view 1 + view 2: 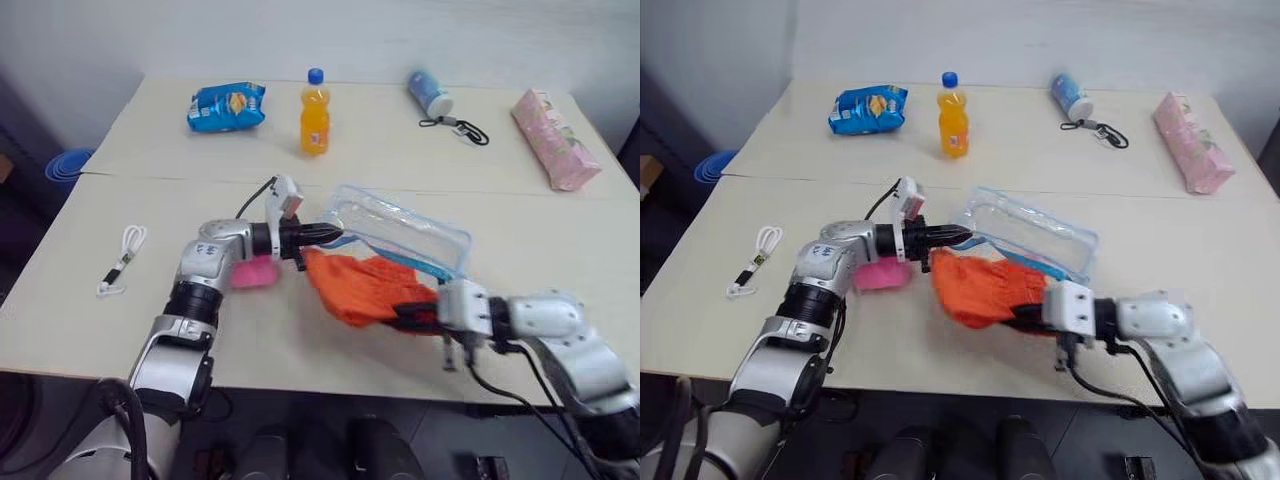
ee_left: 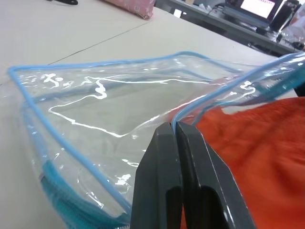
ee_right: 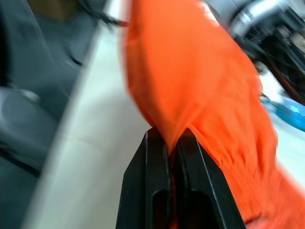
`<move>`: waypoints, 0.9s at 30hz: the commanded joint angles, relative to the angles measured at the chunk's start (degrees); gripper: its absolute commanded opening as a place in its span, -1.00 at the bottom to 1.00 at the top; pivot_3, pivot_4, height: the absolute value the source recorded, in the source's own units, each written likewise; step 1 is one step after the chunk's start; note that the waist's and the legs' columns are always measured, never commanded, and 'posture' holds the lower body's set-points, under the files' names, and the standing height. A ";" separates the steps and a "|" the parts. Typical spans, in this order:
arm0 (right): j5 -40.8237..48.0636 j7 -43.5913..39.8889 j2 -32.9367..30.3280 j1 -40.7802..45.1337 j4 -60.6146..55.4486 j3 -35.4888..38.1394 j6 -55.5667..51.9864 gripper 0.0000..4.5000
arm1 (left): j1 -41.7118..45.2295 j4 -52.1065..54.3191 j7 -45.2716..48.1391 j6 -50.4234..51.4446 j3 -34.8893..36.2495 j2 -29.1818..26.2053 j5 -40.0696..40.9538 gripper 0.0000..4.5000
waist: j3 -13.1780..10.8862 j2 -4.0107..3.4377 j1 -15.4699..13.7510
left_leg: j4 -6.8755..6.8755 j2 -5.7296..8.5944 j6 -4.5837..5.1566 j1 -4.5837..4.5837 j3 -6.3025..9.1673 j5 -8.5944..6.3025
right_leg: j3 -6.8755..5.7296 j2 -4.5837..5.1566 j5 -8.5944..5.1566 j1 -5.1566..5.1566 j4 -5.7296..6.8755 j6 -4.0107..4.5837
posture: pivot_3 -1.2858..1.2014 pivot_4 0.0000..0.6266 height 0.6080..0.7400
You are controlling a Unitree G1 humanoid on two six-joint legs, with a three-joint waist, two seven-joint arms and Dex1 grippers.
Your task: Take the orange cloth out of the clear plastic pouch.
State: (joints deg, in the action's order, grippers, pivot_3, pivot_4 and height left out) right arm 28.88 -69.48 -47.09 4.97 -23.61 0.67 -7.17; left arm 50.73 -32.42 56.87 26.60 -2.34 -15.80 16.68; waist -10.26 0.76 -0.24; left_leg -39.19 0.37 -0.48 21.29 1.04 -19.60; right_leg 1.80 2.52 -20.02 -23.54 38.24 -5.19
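The clear plastic pouch (image 1: 400,232) with light blue edging lies raised at mid-table. My left gripper (image 1: 330,236) is shut on its blue rim, and the left wrist view shows the fingers (image 2: 178,157) pinching that edge. The orange cloth (image 1: 365,288) hangs bunched in front of the pouch, mostly outside it, its far end still near the pouch mouth. My right gripper (image 1: 412,316) is shut on the cloth's near end; in the right wrist view the fabric (image 3: 200,81) runs out from between the fingers (image 3: 157,157).
A fuzzy pink toy (image 1: 254,272) lies under my left wrist. At the back stand a blue snack bag (image 1: 227,107), an orange drink bottle (image 1: 315,113), a small blue-white container (image 1: 430,93) with a cord, and a pink pack (image 1: 555,138). A white cord (image 1: 122,259) lies at left.
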 commanded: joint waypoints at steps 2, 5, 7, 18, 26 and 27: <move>9.20 -0.76 -3.21 -6.97 -5.76 12.42 -3.81 -1.00 | 0.91 -0.68 -3.35 1.31 3.12 -1.55 0.62 -1.00 | -0.01 0.01 0.20 | 0.01 0.00 0.00 -0.02 -0.02 0.00 | 0.03 -0.01 0.00 -0.02 0.05 0.00 | 0.03 -0.52 1.00; 16.45 1.35 -4.15 -10.07 -7.62 20.88 -8.48 -1.00 | 0.59 -0.23 -3.78 2.14 3.55 -1.89 0.81 -1.00 | -0.01 0.01 0.13 | 0.03 -0.03 -0.01 -0.06 -0.03 0.00 | 0.05 -0.03 0.00 -0.01 0.07 0.00 | 0.03 -0.52 1.00; 22.11 2.52 -6.02 -12.20 -8.04 28.40 -13.81 -1.00 | 0.17 0.52 -4.09 2.80 4.09 -2.43 1.13 -1.00 | -0.01 0.01 -0.09 | 0.02 -0.02 -0.01 -0.04 -0.03 0.00 | 0.05 -0.02 0.00 -0.02 0.06 0.00 | 0.03 -0.52 1.00; 4.19 3.57 -10.93 2.00 22.15 32.20 0.17 -1.00 | -2.19 5.18 -1.31 5.21 3.04 -4.30 1.20 -1.00 | -0.01 0.02 -0.46 | 0.02 0.00 0.05 -0.08 -0.14 -0.01 | 0.15 -0.02 0.02 -0.01 -0.03 -0.03 | 0.03 -0.52 1.00; -13.65 4.94 -11.82 13.86 51.84 23.59 29.78 -1.00 | -2.96 7.85 0.28 6.99 1.89 -4.46 1.64 -1.00 | -0.01 0.01 -0.42 | 0.09 -0.01 0.02 0.01 -0.19 0.01 | 0.13 -0.01 0.02 -0.15 0.00 -0.03 | 0.03 -0.52 1.00; -13.53 2.68 -11.48 12.32 51.92 22.54 31.45 -1.00 | -3.29 8.34 0.61 7.30 1.73 -4.72 1.66 -1.00 | -0.01 0.01 -0.40 | 0.10 -0.01 0.02 0.01 -0.21 0.01 | 0.13 -0.01 0.02 -0.15 0.00 -0.03 | 0.03 -0.52 1.00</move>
State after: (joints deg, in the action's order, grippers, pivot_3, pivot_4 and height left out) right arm 15.22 -63.67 -57.98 18.66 28.14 23.84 19.70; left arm 47.98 -27.04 56.45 33.44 -0.56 -19.82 16.99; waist -10.27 0.77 -0.64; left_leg -39.08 0.35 -0.46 21.30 0.82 -19.60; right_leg 1.93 2.50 -20.00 -23.70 38.24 -5.22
